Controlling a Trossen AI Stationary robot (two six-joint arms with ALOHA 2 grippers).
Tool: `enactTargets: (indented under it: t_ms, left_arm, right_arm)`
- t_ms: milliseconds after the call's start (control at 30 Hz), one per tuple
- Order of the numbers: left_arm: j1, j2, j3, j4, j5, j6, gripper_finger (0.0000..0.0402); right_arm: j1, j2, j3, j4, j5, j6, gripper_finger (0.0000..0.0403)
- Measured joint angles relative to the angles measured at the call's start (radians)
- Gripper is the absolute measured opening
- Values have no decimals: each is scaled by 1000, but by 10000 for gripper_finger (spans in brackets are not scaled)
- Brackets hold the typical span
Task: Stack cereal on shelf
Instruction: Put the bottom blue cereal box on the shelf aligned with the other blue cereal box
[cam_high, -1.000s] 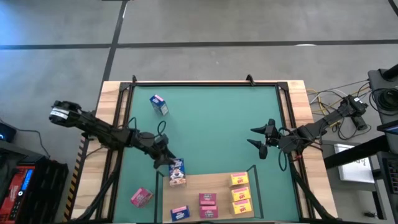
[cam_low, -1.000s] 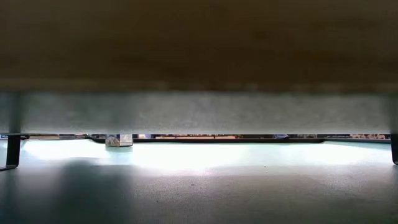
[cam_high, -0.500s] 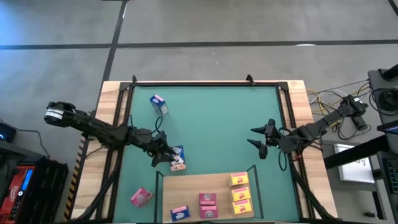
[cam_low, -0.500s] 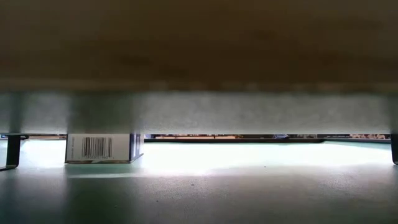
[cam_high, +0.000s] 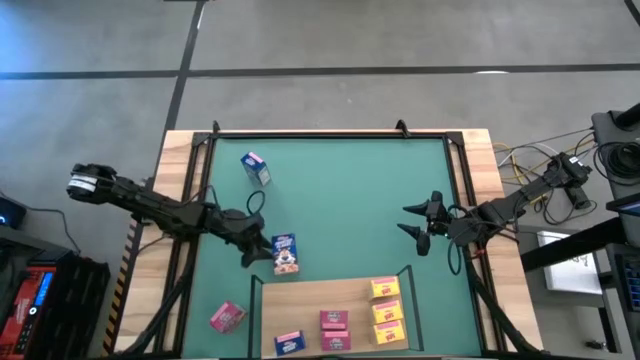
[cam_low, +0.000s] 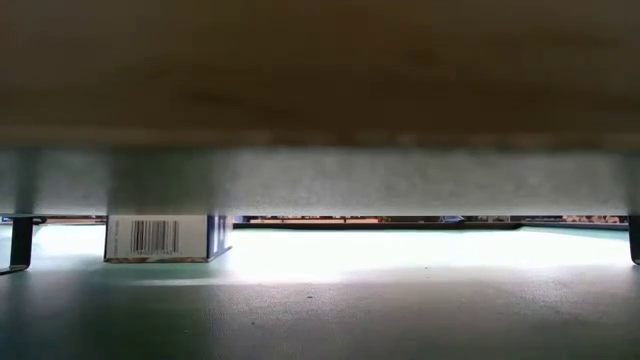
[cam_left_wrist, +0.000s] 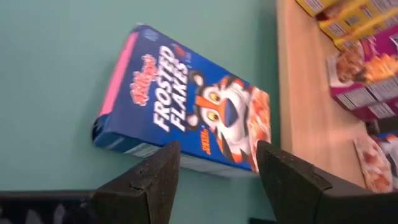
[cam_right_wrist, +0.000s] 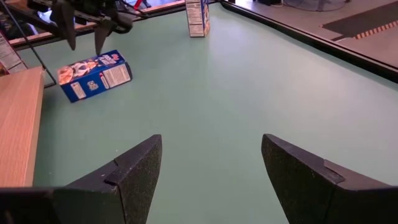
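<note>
A blue cereal box (cam_high: 285, 253) lies flat on the green mat, face up, just beyond the far left corner of the light-wood shelf board (cam_high: 300, 305). It also shows in the left wrist view (cam_left_wrist: 186, 118) and the low view (cam_low: 165, 238). My left gripper (cam_high: 255, 254) is open just to the box's left. In the right wrist view its fingers (cam_right_wrist: 98, 34) stand above the box (cam_right_wrist: 93, 73), apart from it. My right gripper (cam_high: 408, 221) is open and empty over the mat at the right. Three yellow boxes (cam_high: 387, 310), two pink (cam_high: 334, 330) and one blue (cam_high: 289, 343) lie on the shelf.
Another blue box (cam_high: 255, 168) stands upright at the mat's far left. A pink box (cam_high: 227, 317) lies on the mat to the left of the shelf. Thin dark posts (cam_high: 410, 272) rise at the shelf's corners. The mat's middle is bare.
My left gripper has carried the blue box from over the shelf's far left corner toward the table's far edge, set it down on the mat and let go. It has then drawn back a little toward the left. The box now lies flat, face up.
</note>
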Motion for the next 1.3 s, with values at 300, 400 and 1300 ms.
enactTargets:
  t_ms: [300,400,1300]
  left_arm:
    - [9,-33,0,-88,-174,-298,202]
    - [9,-47,0,-89,-173,-333,224]
    - [27,242,483,-687,-271,-712,399]
  right_arm:
    - [0,0,0,0,0,0,265]
    - [0,0,0,0,0,0,265]
    - [0,0,0,0,0,0,265]
